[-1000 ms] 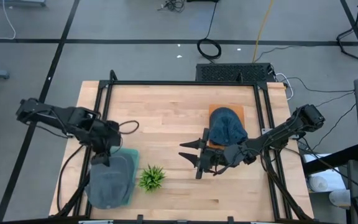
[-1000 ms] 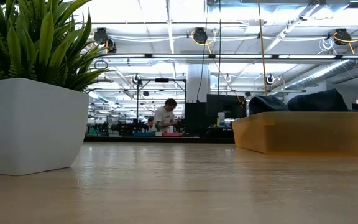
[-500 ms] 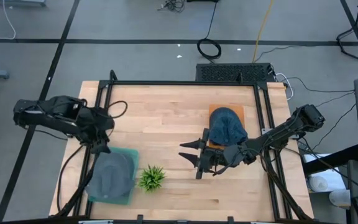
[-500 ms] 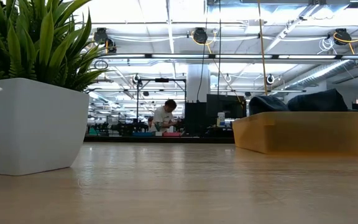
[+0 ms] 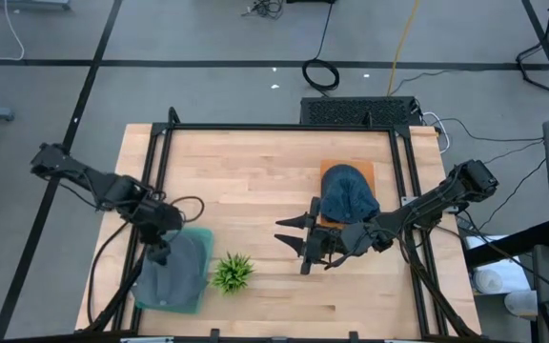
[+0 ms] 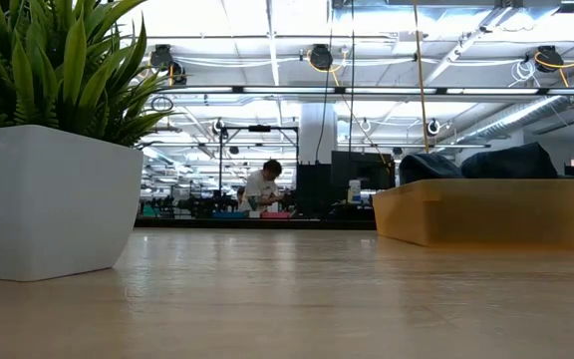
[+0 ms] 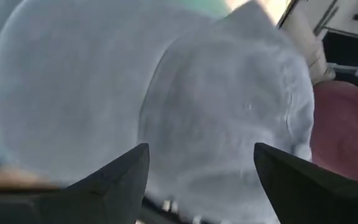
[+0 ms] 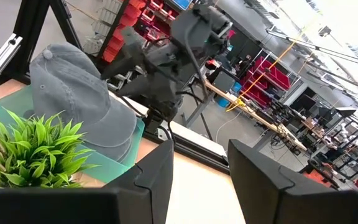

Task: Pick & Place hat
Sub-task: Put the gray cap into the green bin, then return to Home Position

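A grey hat (image 5: 174,276) lies crown up on a green tray (image 5: 184,307) at the table's near left; the right wrist view shows the same hat (image 8: 73,99). My left gripper (image 5: 160,252) stands open, tipped down over the hat's far part, and the grey cloth (image 7: 197,93) fills the space ahead of its fingers. A blue hat (image 5: 349,193) rests on an orange tray (image 5: 362,170) right of centre. My right gripper (image 5: 292,236) hangs open mid-table, level, pointing at the table's left edge, with nothing between its fingers. My left gripper (image 7: 201,146) stands open close over the grey hat, slanting down from the far left. Its fingers (image 7: 117,174) straddle the cloth in the wrist view. Whether either finger touches the hat, I cannot tell.
A small green plant in a white pot (image 5: 233,272) stands just right of the green tray, between the two grippers. A black frame (image 5: 274,127) runs round the table's edges. Bare wood lies at the centre and far left.
My left gripper drew back from the grey hat toward the table's far left. It has since come down again toward the near edge, over the hat's far part, rolling its wrist. The hat stays on the green tray. My right arm has kept still.
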Robot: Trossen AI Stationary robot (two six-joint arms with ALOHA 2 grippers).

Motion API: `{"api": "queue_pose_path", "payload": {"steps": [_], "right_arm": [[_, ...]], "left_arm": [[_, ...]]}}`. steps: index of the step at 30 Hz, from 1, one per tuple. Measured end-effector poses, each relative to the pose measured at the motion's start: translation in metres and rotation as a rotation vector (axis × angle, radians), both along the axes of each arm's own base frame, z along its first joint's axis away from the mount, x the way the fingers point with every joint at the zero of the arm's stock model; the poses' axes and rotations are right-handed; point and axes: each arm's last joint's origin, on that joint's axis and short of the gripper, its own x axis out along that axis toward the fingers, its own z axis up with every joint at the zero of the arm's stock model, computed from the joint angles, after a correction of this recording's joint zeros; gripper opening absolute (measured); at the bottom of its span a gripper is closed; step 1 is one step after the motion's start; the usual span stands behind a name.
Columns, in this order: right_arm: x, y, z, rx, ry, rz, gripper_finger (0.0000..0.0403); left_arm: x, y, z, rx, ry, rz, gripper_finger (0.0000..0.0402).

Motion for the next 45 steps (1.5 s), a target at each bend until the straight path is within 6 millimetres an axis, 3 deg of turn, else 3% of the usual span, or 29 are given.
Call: {"api": "queue_pose_path", "payload": {"steps": [7, 14, 19, 23, 33, 45], "right_arm": [[0.0, 0.0, 0.0, 0.0, 0.0, 0.0, 0.0139], [0.0, 0.0, 0.0, 0.0, -0.001, 0.0, 0.0139], [0.0, 0.0, 0.0, 0.002, -0.004, -0.001, 0.0139], [0.0, -0.001, 0.0, 0.002, -0.004, -0.002, 0.0139], [0.0, -0.001, 0.0, 0.0, 0.0, -0.003, 0.0139], [0.001, 0.001, -0.001, 0.033, 0.008, 0.074, 0.0139]], "left_arm": [[0.006, -0.016, -0.034, -0.009, -0.068, -0.03, 0.0295], [0.01, -0.019, -0.064, 0.052, -0.122, -0.098, 0.0278], [0.02, -0.017, -0.063, 0.208, -0.334, -0.099, 0.0253], [0.022, -0.012, -0.065, 0.306, -0.388, -0.117, 0.0232], [0.022, -0.01, -0.056, 0.175, -0.429, -0.109, 0.0203], [0.015, -0.001, -0.021, 0.095, -0.568, -0.109, 0.0239]]}}
